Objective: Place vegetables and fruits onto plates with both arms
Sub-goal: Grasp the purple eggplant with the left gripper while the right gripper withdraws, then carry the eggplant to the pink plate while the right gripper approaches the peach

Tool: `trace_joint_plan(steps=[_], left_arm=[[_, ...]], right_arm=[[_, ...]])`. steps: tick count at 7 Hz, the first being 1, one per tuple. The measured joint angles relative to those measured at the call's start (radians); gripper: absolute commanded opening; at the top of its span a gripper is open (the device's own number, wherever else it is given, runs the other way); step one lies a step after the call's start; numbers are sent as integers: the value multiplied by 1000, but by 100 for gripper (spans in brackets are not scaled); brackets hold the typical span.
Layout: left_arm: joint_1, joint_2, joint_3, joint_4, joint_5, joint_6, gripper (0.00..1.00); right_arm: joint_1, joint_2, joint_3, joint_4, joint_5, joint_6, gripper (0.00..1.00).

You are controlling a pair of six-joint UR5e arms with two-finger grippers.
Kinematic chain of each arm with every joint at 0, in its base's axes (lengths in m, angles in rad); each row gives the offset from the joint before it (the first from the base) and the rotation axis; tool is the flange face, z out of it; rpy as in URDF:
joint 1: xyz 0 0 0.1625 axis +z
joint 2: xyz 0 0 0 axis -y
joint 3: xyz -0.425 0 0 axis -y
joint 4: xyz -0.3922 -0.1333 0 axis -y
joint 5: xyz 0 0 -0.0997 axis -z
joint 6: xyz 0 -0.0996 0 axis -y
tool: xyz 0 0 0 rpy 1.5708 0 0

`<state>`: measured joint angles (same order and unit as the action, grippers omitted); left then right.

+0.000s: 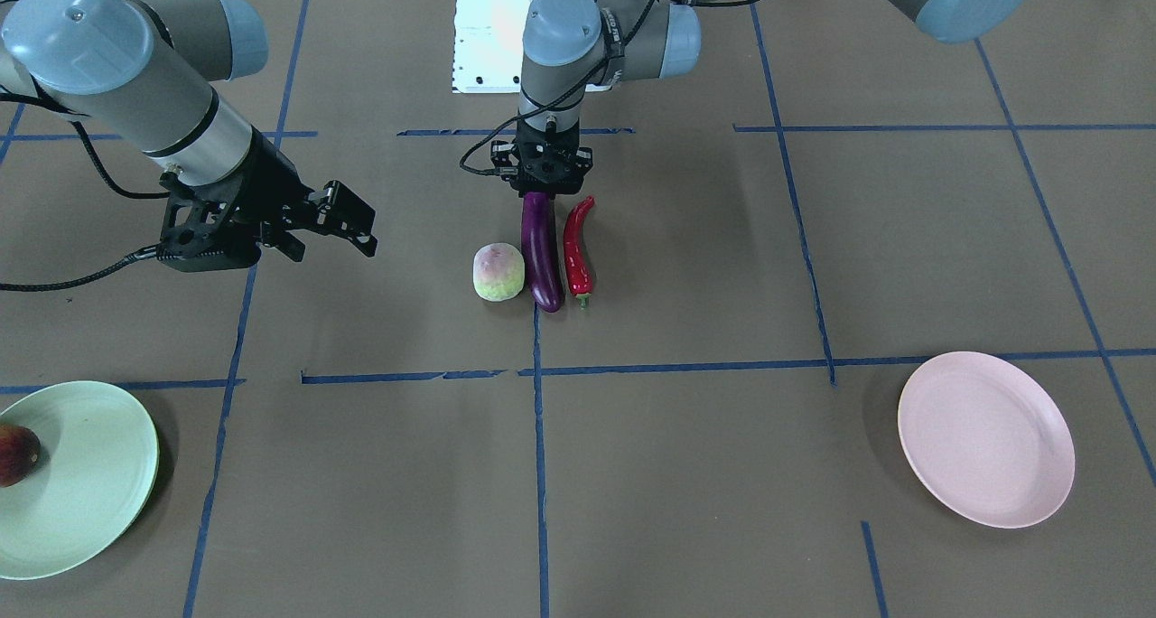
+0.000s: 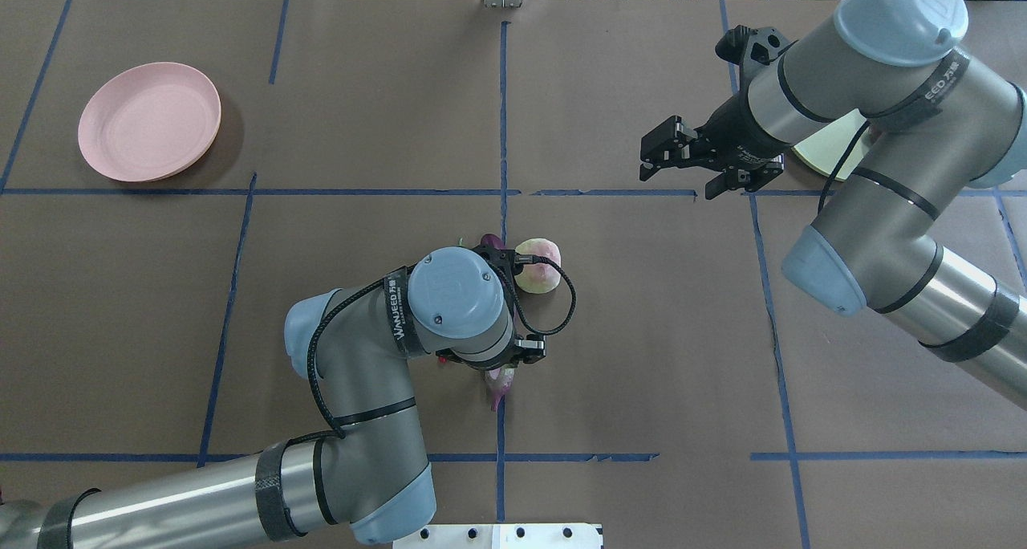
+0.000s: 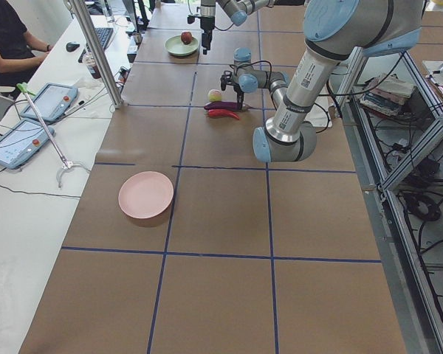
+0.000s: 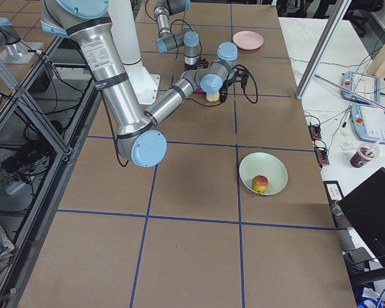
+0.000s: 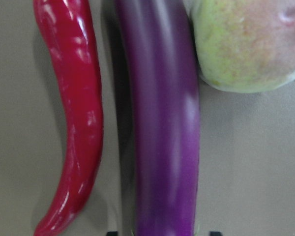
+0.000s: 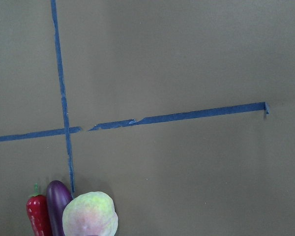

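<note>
Plates lie nearest the front-facing camera, well apart at opposite ends of the brown surface [image 1: 686,473]. The pale pink plate [image 1: 986,437] is on the robot's left side. The mint green plate [image 1: 90,473] is on its right side, cut by the frame edge. A reddish, yellow-green pomegranate-like fruit [image 1: 16,454] rests on the green plate.

Farther in, three pieces lie side by side near the centre, where the blue tape lines [image 1: 539,437] cross. A roundish pale green and pink fruit [image 1: 498,272] sits close against a long glossy purple eggplant [image 1: 542,252]. A curved red chili pepper [image 1: 578,248] lies just beside the eggplant on its other side, with a narrow gap between them.

The left arm [image 1: 551,85] points straight down over the eggplant's far end. Its jaws stand apart, one tip on either side of the eggplant, neither touching it in the wrist view. The right arm [image 1: 135,85] hangs tilted above the surface between the produce and the green plate, its jaws spread wide and holding nothing.

Farthest back is the white base block [image 1: 488,40].
</note>
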<state>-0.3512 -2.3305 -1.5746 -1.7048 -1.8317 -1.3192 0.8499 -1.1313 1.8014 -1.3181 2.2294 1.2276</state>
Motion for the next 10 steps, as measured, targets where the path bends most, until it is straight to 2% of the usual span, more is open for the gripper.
trace_joint_plan(steps=[2, 4, 5, 6, 7, 9, 10], left_arm=[[-56, 34, -94, 9, 1, -13, 0], [-174, 160, -248, 13, 2, -50, 0], [-241, 211, -282, 19, 2, -68, 0], [-312, 242, -275, 28, 1, -72, 0], [-389, 256, -227, 29, -1, -56, 0], [-543, 260, -66, 21, -33, 92, 0], [-613, 260, 22, 8, -87, 192, 2]], right_arm=[[-12, 2, -5, -1, -8, 10, 100], [-47, 12, -8, -2, -41, 51, 100], [-81, 28, -8, -6, -76, 97, 100], [-117, 45, -11, -11, -108, 152, 100], [-144, 59, -13, -19, -129, 197, 100], [-187, 77, -15, -65, -178, 233, 100], [-210, 83, -16, -89, -206, 236, 100]])
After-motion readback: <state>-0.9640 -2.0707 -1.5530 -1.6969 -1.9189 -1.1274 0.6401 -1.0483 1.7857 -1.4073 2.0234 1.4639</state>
